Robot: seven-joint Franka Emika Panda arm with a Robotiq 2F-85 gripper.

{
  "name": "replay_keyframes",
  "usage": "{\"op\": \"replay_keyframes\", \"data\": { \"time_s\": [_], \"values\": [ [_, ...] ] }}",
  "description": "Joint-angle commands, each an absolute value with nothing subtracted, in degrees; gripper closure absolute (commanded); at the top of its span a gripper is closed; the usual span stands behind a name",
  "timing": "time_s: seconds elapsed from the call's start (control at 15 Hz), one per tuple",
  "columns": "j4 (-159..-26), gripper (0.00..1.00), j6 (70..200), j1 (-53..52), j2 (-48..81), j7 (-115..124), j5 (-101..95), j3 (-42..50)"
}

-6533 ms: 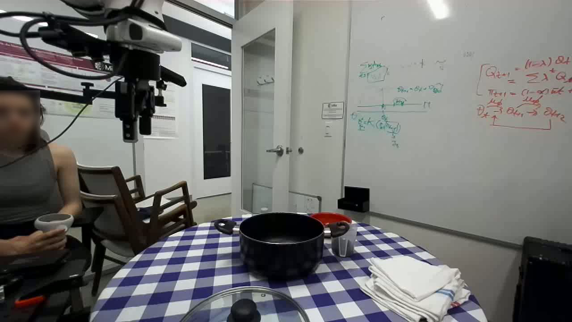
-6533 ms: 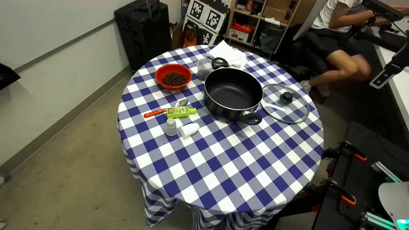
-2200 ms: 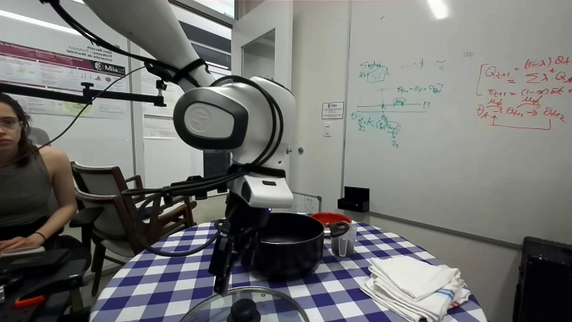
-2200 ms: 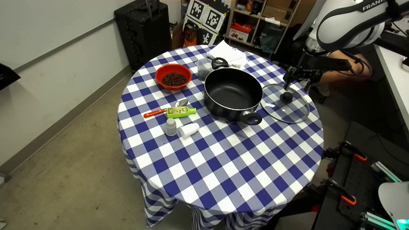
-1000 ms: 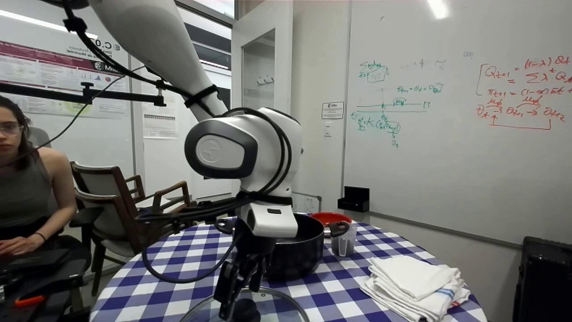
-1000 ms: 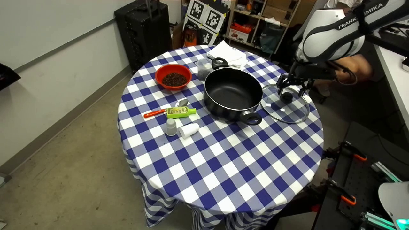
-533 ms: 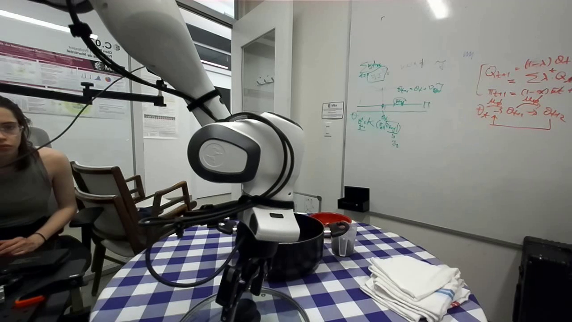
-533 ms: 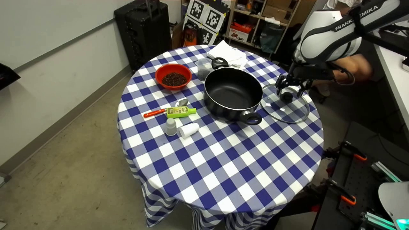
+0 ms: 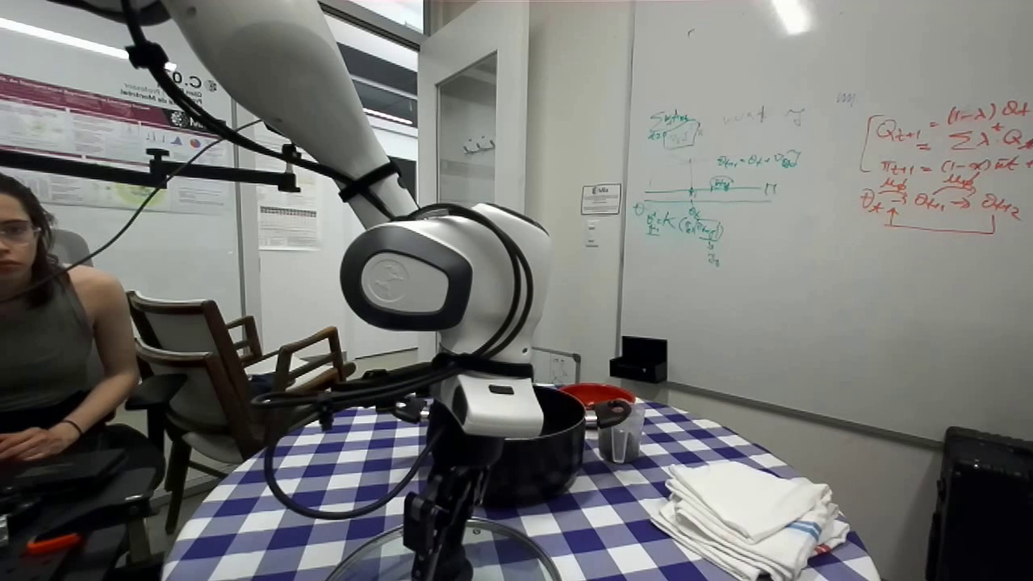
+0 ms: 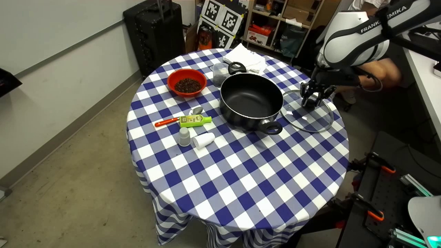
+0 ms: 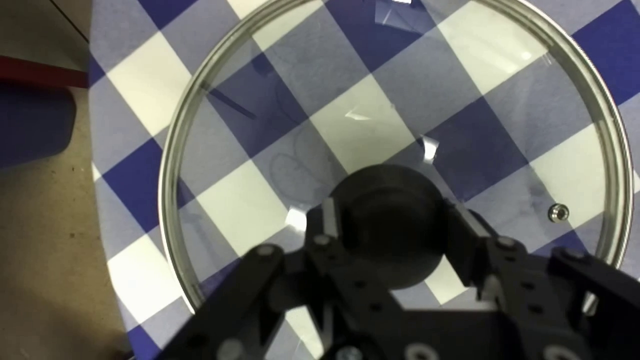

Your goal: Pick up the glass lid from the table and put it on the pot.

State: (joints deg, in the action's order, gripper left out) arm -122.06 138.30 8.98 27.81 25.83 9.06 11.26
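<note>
The glass lid (image 11: 360, 115) lies flat on the checked table (image 10: 255, 179), its metal rim close to the right of the black pot (image 10: 253, 100). My gripper (image 11: 392, 225) is over the lid's middle, and its fingers press on both sides of the dark round knob (image 11: 387, 272) in the wrist view. In an exterior view the same gripper (image 10: 310, 101) hides most of the knob. The pot stands uncovered, with a handle on either side. Part of it is behind my arm in an exterior view, where the lid (image 9: 512, 557) is cut off by the lower edge.
Left of the pot are a red bowl (image 10: 186, 90) of dark bits, a red-handled spoon (image 10: 167, 122), a green bottle (image 10: 195, 120), a grey shaker (image 10: 184, 137) and a white cup (image 10: 204, 140). A clear cup (image 10: 219, 75) and folded white cloths (image 9: 754, 516) stand near the pot.
My arm has come down over the lid. The fingers, wide apart half a second ago, have now come together on the knob. Lid and pot have hardly moved.
</note>
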Motion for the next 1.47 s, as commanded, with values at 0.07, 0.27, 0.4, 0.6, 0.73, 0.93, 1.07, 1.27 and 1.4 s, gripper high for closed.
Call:
{"op": "replay_keyframes", "data": {
  "time_s": [0.07, 0.27, 0.4, 0.6, 0.73, 0.93, 1.07, 1.27, 1.4],
  "values": [
    [-120.97, 0.75, 138.39, 8.52, 28.87, 25.67, 10.07, 11.49],
    [-121.11, 0.75, 138.16, 8.44, 28.58, 25.65, 9.80, 11.64],
    [-121.70, 0.75, 137.58, 8.45, 27.34, 25.45, 9.34, 11.98],
    [-124.23, 0.75, 137.12, 7.77, 23.70, 26.23, 6.93, 13.91],
    [-126.38, 0.75, 136.77, 7.25, 20.47, 26.52, 4.93, 15.40],
    [-129.59, 0.75, 135.46, 6.60, 13.91, 26.84, 1.02, 17.25],
    [-131.28, 0.75, 133.28, 6.51, 8.34, 26.04, -1.29, 17.07],
    [-131.56, 0.75, 128.16, 6.26, 0.93, 25.31, -4.82, 14.84],
    [-130.35, 0.75, 123.45, 5.66, -3.25, 25.65, -6.75, 12.34]
  ]
}}
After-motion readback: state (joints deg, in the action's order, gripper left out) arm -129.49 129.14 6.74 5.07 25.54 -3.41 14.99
